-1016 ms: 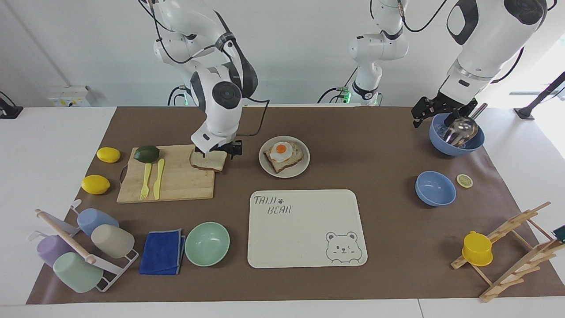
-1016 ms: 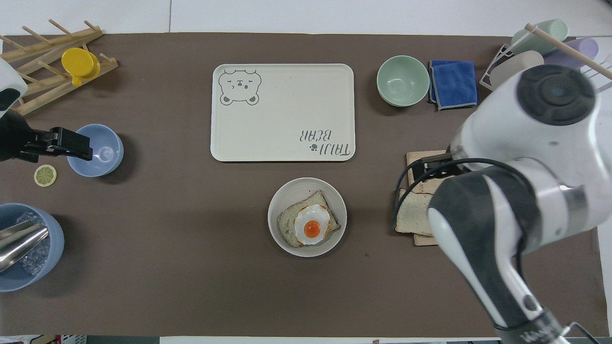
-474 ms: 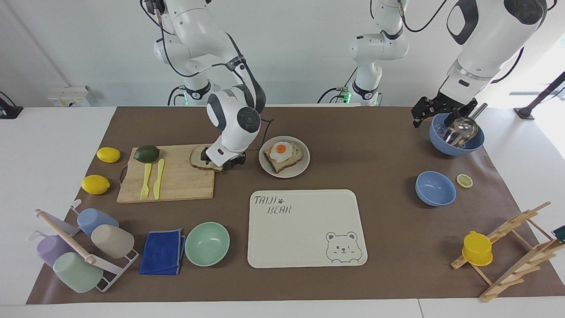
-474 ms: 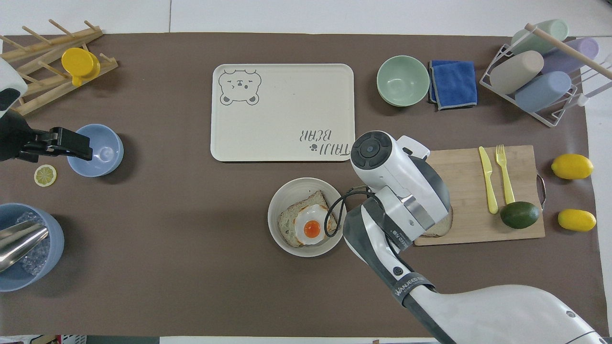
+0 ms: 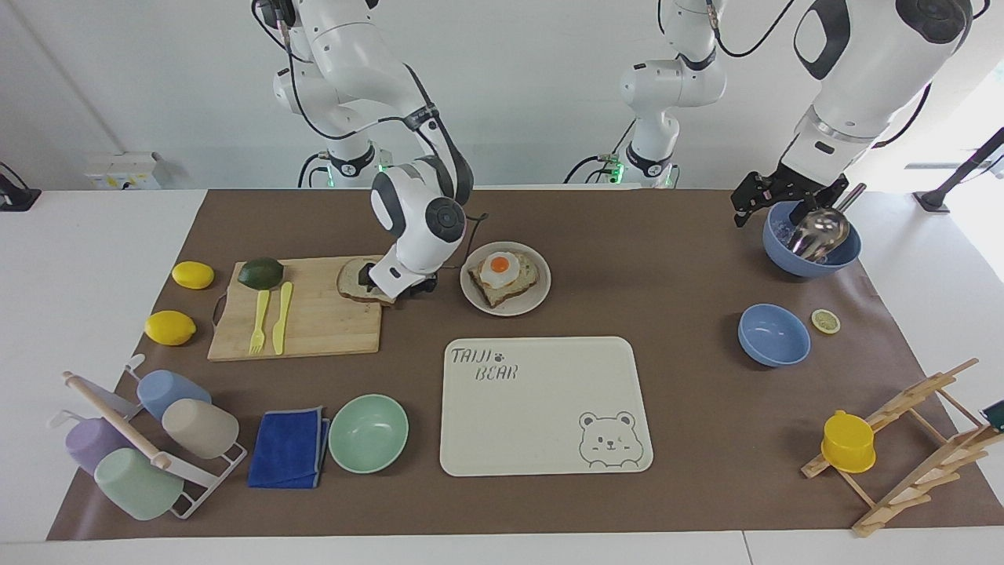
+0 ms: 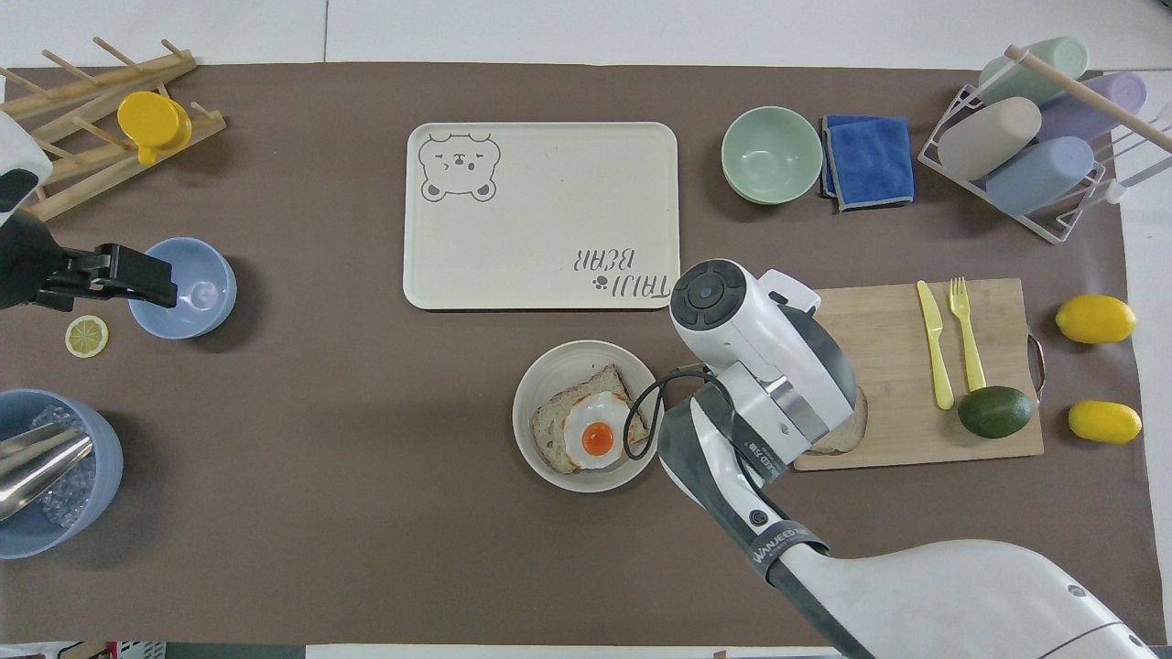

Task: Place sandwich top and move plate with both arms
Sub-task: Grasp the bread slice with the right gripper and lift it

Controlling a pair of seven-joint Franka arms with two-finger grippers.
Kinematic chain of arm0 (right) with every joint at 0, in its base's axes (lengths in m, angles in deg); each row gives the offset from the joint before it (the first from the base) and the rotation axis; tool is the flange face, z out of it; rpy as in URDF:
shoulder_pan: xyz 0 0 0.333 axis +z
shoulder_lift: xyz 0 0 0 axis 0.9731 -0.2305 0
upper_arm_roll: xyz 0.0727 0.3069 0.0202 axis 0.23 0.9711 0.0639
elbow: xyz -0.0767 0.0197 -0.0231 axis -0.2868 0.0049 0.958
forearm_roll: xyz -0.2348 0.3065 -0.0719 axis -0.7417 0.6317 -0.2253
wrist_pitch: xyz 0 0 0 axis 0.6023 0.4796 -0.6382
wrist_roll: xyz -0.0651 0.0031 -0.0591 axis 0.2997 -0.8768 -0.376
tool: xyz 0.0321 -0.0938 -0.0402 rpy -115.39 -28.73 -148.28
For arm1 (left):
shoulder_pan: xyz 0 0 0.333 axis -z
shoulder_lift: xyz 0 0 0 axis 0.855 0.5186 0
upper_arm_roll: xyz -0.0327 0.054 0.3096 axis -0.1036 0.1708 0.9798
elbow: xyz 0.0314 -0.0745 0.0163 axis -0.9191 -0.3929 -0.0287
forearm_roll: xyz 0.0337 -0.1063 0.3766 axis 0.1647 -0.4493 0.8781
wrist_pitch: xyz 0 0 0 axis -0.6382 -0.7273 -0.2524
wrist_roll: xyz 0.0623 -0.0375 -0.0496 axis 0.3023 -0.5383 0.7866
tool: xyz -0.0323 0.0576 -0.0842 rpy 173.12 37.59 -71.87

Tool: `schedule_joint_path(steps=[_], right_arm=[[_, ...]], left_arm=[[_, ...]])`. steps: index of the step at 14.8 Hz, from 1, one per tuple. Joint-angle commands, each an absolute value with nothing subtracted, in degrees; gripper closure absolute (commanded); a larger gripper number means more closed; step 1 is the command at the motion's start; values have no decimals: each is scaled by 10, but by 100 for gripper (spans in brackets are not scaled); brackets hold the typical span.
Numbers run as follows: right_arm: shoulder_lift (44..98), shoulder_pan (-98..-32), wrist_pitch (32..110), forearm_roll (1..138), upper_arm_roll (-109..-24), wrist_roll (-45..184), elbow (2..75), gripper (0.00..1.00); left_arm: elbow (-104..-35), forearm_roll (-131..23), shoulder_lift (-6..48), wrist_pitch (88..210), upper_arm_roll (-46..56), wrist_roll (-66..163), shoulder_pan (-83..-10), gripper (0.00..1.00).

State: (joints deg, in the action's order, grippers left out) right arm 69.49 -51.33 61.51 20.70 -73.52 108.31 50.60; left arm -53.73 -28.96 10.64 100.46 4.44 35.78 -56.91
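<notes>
A plain white wall (image 5: pixel 510 94) is running along twelve o'clock. A white table (image 5: pixel 86 259) is carrying a brown mat (image 5: pixel 667 259) that is covering most of it. Bright daylight is coming in at about two o'clock, perhaps through a window. A white box (image 5: pixel 121 170) is sitting by the wall at ten o'clock.

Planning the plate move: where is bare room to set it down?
Free: the bear tray is bare, and so is the mat between the plate and the blue bowl. Crowded: the cutting board, where the right gripper sits at the bread.
</notes>
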Motion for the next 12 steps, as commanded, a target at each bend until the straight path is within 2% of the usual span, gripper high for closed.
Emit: schedule_joint_path(steps=[1, 3, 4, 5, 6, 9, 12], right_arm=[[702, -514, 624, 192, -735, 1088, 522, 15], [703, -514, 619, 191, -735, 1079, 523, 36], [703, -514, 619, 191, -735, 1069, 526, 54], [703, -514, 617, 191, -735, 1067, 525, 80], [703, -514, 616, 191, -734, 1066, 524, 100], [697, -510, 581, 196, -733, 1065, 482, 100], [665, -480, 507, 227, -694, 1065, 350, 100]], left_arm=[[-545, -279, 99, 1009, 37, 353, -578, 0], [-545, -279, 99, 1010, 37, 353, -579, 0], [-545, -279, 99, 1010, 37, 353, -578, 0], [-545, -279, 99, 1010, 37, 353, -578, 0], [-545, -279, 99, 1010, 37, 353, -578, 0], [-545, -279, 99, 1010, 37, 353, -578, 0], [-545, -279, 99, 1010, 37, 353, -579, 0]])
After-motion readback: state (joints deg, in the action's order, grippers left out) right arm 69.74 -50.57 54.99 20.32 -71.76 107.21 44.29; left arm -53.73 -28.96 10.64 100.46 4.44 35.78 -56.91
